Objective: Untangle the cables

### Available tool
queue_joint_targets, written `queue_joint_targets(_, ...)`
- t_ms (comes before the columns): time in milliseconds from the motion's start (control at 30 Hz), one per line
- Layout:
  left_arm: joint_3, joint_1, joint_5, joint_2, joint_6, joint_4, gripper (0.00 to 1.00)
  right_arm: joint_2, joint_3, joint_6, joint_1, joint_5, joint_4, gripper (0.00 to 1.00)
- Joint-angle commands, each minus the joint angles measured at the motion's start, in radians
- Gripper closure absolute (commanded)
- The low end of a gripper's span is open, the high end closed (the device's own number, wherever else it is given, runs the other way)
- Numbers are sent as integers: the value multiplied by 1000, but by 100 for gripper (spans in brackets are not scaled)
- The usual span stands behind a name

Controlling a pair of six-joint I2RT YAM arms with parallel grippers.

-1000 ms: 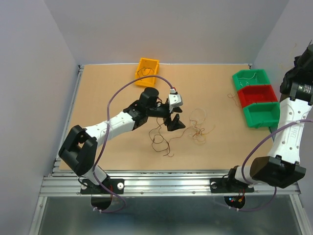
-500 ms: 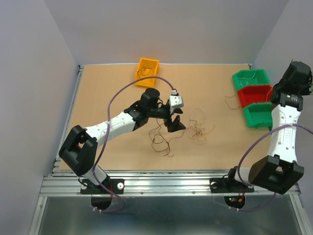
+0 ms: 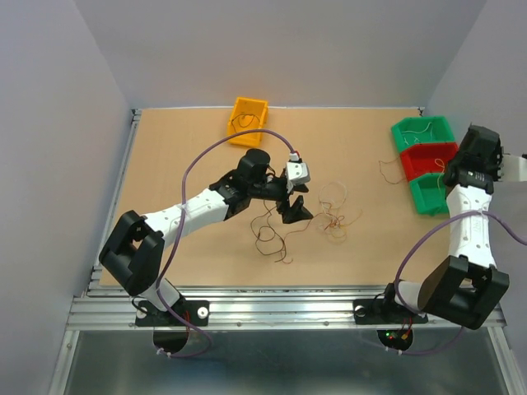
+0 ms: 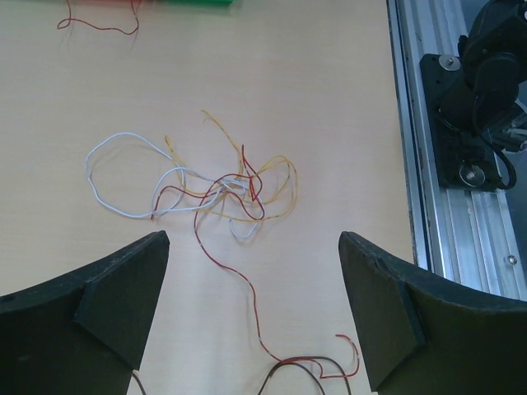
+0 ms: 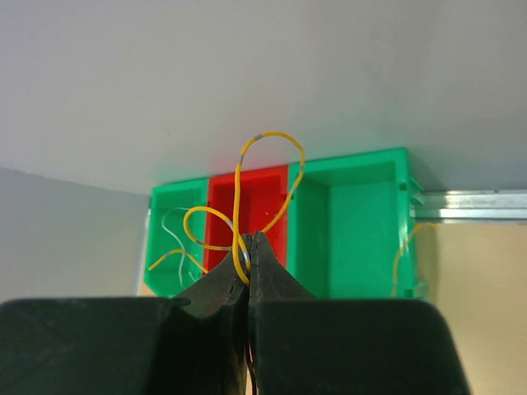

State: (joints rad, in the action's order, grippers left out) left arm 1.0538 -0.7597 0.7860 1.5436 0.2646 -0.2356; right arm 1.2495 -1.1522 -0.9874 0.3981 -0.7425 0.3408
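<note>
The cables lie in a loose tangle (image 3: 333,216) of white, yellow and red wires (image 4: 222,185) at mid-table. A red strand (image 4: 247,288) trails from it to a dark brown loop (image 4: 305,374), which shows from above too (image 3: 268,234). My left gripper (image 3: 292,197) hovers open just left of the tangle, nothing between its jaws (image 4: 251,247). My right arm (image 3: 473,164) is over the bins. The right gripper (image 5: 249,239) is shut on a looping yellow cable (image 5: 239,189) raised in front of the red bin (image 5: 247,202).
A row of green (image 3: 424,132), red (image 3: 432,158) and green (image 3: 436,193) bins stands at the right; the far green one holds wires. A red wire (image 3: 387,169) lies beside them. An orange bin (image 3: 247,115) with a wire sits at the back. The metal rail (image 4: 436,164) edges the table.
The right arm has swung in from the right edge and lowered over the bins. The left arm and the tangle have not moved.
</note>
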Motion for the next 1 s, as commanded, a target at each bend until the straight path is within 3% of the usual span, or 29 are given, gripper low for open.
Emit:
queue_joint_targets(0,35,-7,32,-28,18,-13,4,-21,81,-86,1,-11,-22,99)
queue_joint_targets(267,23,-10,39,-54,19,-11,4,14,198,-230,2,-34,-10,99)
queue_joint_targets(433,21,-13,50,-54,19,-11,4,146,184,-322,11,-1,49,99)
queue_joint_targets(600,20,-16,56,-51,24,-10,4,310,56,-454,24,5,262,99)
queue_joint_targets(733,18,-20,55,-54,28,-8,4,445,-142,-525,24,-1,510,99)
queue_joint_targets(967,17,-23,53,-54,30,-7,4,544,-254,-516,24,15,592,99)
